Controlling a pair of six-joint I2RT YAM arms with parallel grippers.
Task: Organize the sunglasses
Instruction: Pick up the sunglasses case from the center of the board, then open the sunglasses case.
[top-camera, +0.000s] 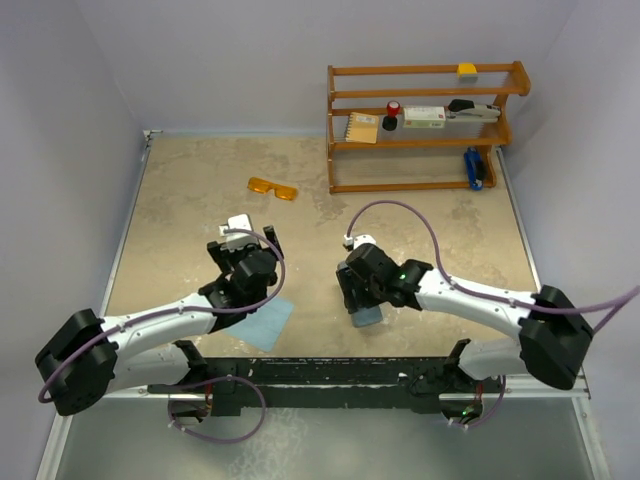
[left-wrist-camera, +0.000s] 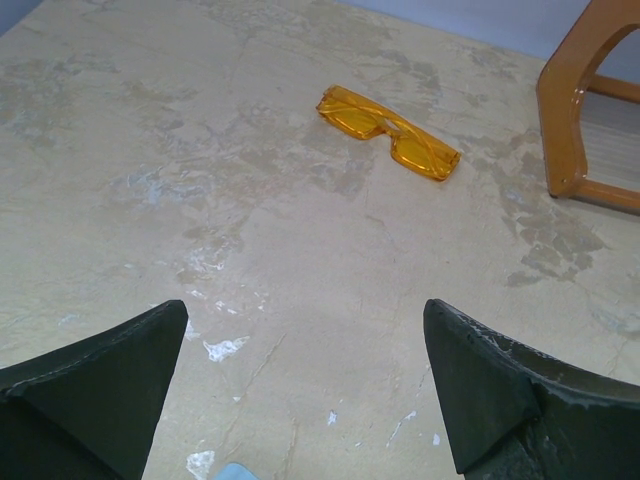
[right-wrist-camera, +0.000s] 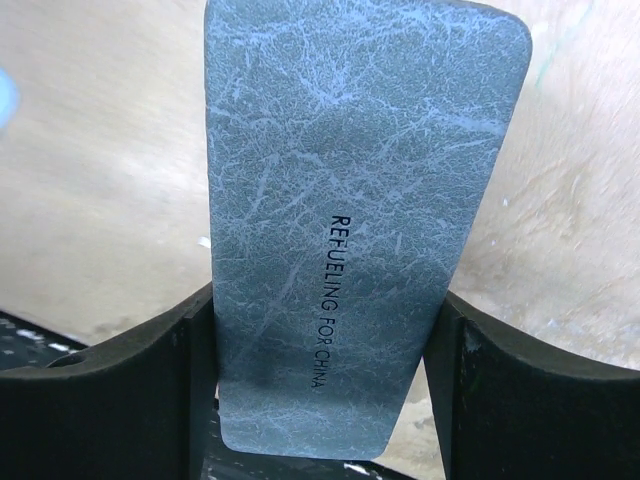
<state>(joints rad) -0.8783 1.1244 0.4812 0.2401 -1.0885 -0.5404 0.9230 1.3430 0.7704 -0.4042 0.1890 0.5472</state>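
Right wrist: "REFUELING FOR CHINA" case (right-wrist-camera: 365, 230) clamped in right pincer (right-wrist-camera: 320, 335); left pincer (left-wrist-camera: 305, 312) apart.

Blue-grey textured case (right-wrist-camera: 360, 180), printed "REFUELING FOR CHINA", pinched by the right gripper (right-wrist-camera: 320, 310), apparently above a blurry beige table (right-wrist-camera: 100, 150).

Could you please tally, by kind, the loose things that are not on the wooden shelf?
Translucent orange sunglasses: 1
Light blue square cloth: 1
Blue-grey textured oblong case: 1
Total: 3
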